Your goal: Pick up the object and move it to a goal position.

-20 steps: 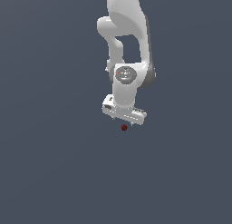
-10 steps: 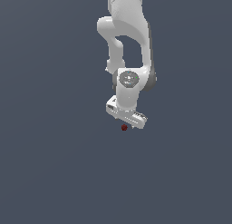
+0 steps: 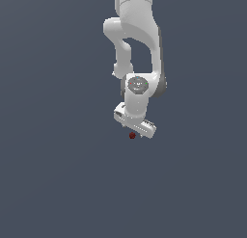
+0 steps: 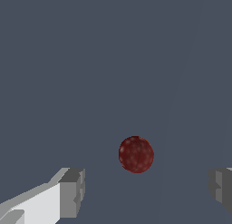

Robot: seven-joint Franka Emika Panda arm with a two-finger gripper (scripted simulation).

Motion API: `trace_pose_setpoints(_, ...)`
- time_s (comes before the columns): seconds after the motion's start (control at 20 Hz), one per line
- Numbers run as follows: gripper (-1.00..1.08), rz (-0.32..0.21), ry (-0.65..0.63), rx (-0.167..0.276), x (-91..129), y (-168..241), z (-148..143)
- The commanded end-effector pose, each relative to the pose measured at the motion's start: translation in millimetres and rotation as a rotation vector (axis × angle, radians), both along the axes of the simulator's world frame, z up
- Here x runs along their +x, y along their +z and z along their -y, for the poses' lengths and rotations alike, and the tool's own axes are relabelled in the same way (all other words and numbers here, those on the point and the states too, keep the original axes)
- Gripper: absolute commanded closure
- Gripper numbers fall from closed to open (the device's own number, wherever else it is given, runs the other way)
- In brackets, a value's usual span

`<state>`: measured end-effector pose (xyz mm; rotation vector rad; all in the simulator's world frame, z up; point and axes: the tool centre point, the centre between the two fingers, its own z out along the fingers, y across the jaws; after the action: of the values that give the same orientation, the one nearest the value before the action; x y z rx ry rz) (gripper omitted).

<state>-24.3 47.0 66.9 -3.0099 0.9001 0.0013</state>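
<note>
In the exterior view the white arm (image 3: 137, 49) hangs down from the top of the picture over a plain dark grey-blue ground (image 3: 53, 184); its wrist points downward and the broad white gripper (image 3: 134, 132) sits tilted, one end lower toward the exterior view's right; the ball (image 3: 132, 135), tiny and dark red, shows just under the gripper body, close against its lower edge; from here the fingers are too small to make out, so whether the ball touches them cannot be told. In the wrist view the ball (image 4: 136, 154) is a mottled dark red sphere lying between the two fingers; one finger (image 4: 71, 192), grey at its tip and white behind, stands to one side, and the other finger (image 4: 220, 185) is cut by the picture's edge on the opposite side; the fingers are spread wide, with clear gaps of bare ground between each tip and the ball; the ball sits nearer the first finger than the second, and slightly ahead of both tips; nothing is gripped.
</note>
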Motion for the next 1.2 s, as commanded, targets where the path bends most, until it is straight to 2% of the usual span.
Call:
trace_pose_setpoints(0.0,-0.92,0.000,0.000,0.000,0,-3,0)
trace_pose_setpoints(0.5,-0.92,0.001,-0.004,0.000,-1,-43,0)
trace_pose_setpoints(0.75,-0.92,0.001,-0.005,0.000,0,-50,0)
trace_pose_setpoints(0.8,1.08,0.001,-0.005,0.000,0,-50,0)
trace_pose_setpoints(1.15,1.08,0.001,-0.005,0.000,0,-50,0)
